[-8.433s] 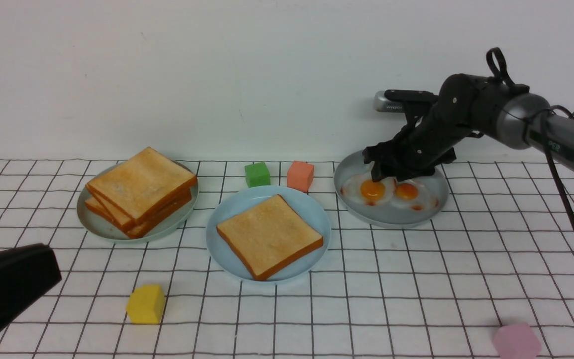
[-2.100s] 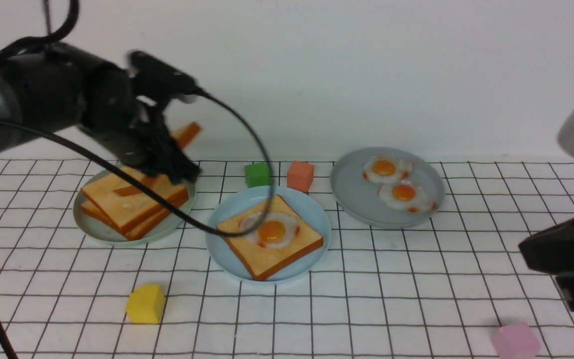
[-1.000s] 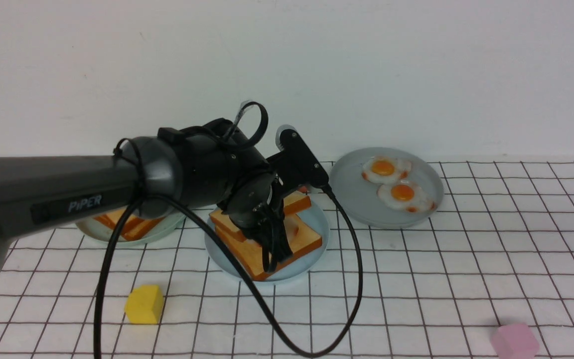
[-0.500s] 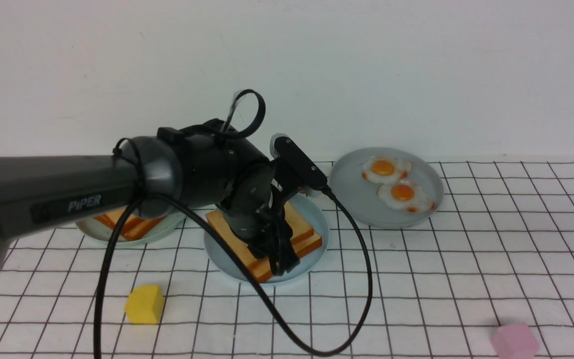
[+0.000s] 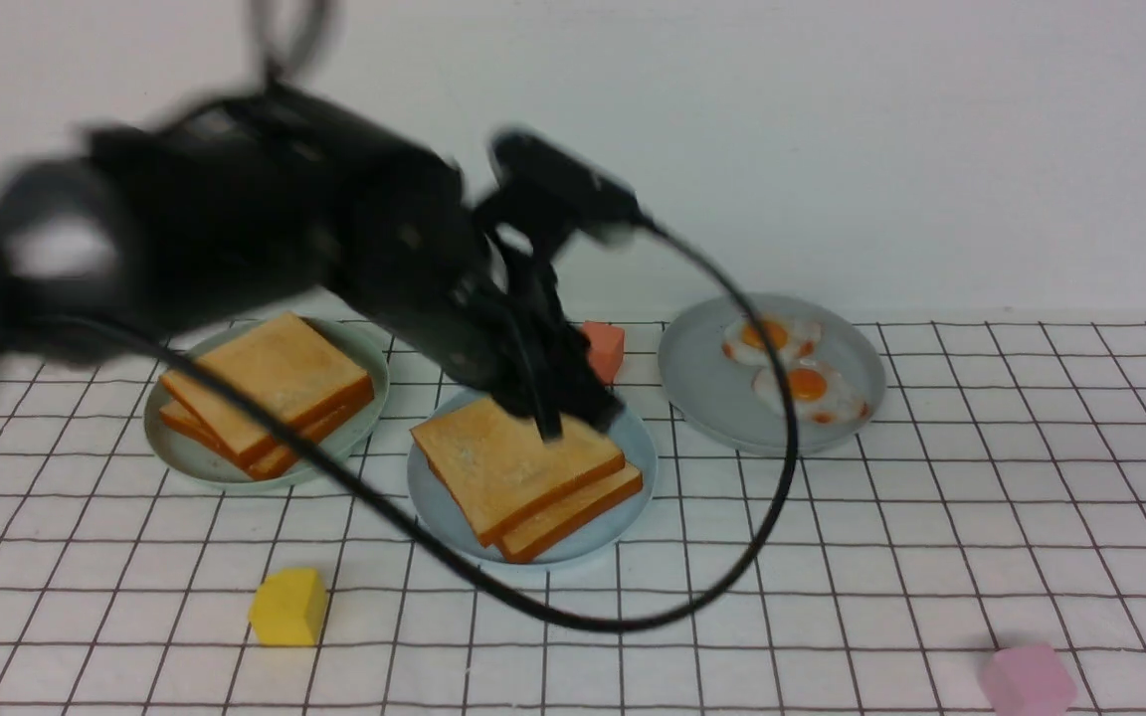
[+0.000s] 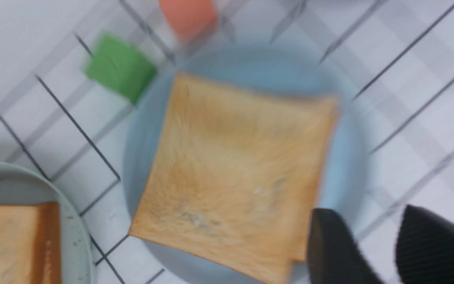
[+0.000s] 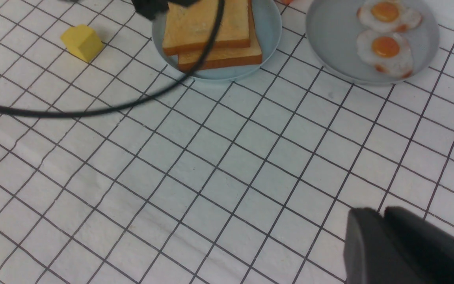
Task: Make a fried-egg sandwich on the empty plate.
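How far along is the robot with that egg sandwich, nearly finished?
Done, apparently: two toast slices sit stacked, slightly askew, on the blue plate; what lies between them is hidden. In hand: nothing; the left end effector is open above the stack, the right end effector is shut, well away. Left: probably only withdrawing.

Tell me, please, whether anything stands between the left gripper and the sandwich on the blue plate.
Nothing visible does. The left gripper hovers open just above the fried-egg sandwich, which lies on the blue plate; the arm's black cable loops in front of the plate, clear of that gap.
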Controlling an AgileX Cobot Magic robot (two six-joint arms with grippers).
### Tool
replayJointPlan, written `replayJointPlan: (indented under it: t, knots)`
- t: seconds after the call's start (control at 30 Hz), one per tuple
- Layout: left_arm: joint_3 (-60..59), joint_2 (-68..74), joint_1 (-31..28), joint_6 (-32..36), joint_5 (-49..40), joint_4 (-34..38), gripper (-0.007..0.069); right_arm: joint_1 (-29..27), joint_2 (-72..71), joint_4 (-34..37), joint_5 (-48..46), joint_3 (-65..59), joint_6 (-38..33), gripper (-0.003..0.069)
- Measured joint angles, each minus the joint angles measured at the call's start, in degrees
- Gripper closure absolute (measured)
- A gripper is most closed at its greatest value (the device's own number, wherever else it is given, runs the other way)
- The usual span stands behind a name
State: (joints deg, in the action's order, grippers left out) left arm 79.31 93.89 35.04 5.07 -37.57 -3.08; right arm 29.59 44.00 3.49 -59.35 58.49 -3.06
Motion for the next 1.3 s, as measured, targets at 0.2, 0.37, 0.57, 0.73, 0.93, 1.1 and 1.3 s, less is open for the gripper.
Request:
replayJointPlan:
  t: [0.2,0.37,0.57,0.73,0.93,1.1,1.3]
  knots:
    - [-8.10,-24.39,0.00,-0.08,1.91,7.57,0.0638,0.00,0.00,-1.18,-0.17,0.00,3.06,0.0575]
    - [-24.42,-43.37,0.00,-0.08,10.07,9.37,0.0638,0.00,0.00,-2.86,-0.24,0.00,6.24,0.0575]
    - [-46.40,-62.47,0.00,-2.92,23.01,9.89,0.0638,0.00,-0.82,-6.27,0.18,-3.52,11.20,0.0597]
    - [-60.04,-72.60,0.00,-5.73,32.14,9.90,0.0638,0.00,-4.46,-10.92,4.27,-10.46,19.39,0.0659]
    - [-69.21,-77.93,0.00,-6.81,40.16,9.95,0.0638,0.00,-12.94,-13.70,12.66,-19.01,29.92,0.0664]
    - [-72.45,-77.93,0.00,-7.00,41.12,9.95,0.0638,0.00,-18.51,-13.51,13.53,-22.64,36.34,0.0662]
    - [-75.52,-77.93,0.00,-7.00,35.08,9.95,0.0638,0.00,-20.86,-13.49,9.84,-23.43,38.43,0.0656]
